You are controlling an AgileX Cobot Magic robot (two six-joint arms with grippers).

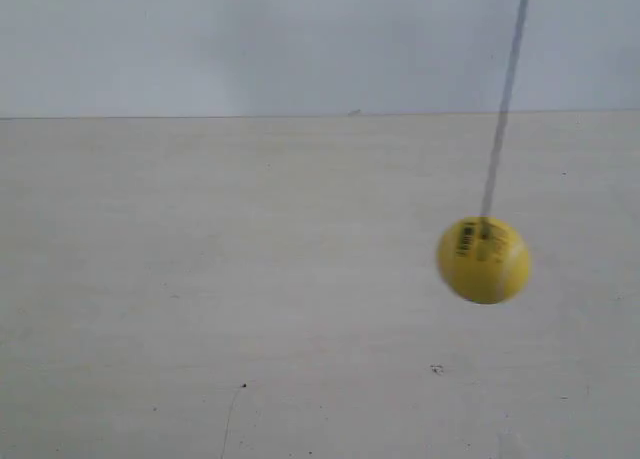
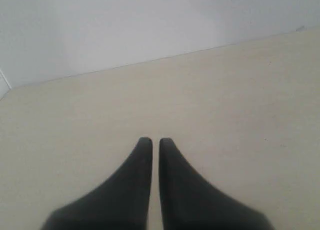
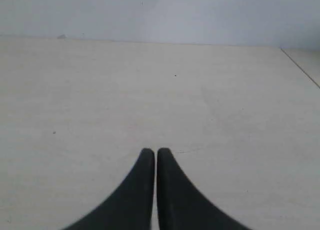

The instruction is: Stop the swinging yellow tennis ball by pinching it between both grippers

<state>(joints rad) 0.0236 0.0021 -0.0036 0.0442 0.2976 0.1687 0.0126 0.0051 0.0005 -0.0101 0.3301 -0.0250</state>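
The yellow tennis ball [image 1: 483, 260] hangs in the air on a thin dark string [image 1: 503, 109] at the right of the exterior view, blurred, with a black barcode print on its upper left. Neither arm shows in that view. In the left wrist view my left gripper [image 2: 151, 142] is shut, its two black wedge fingers nearly touching, with nothing between them. My right gripper [image 3: 152, 152] in the right wrist view is shut the same way and holds nothing. The ball is out of sight in both wrist views.
A pale table top [image 1: 250, 299] runs back to a white wall [image 1: 250, 39]. Small dark specks [image 1: 436, 368] mark the surface. A table edge or seam [image 3: 300, 67] crosses the far corner of the right wrist view.
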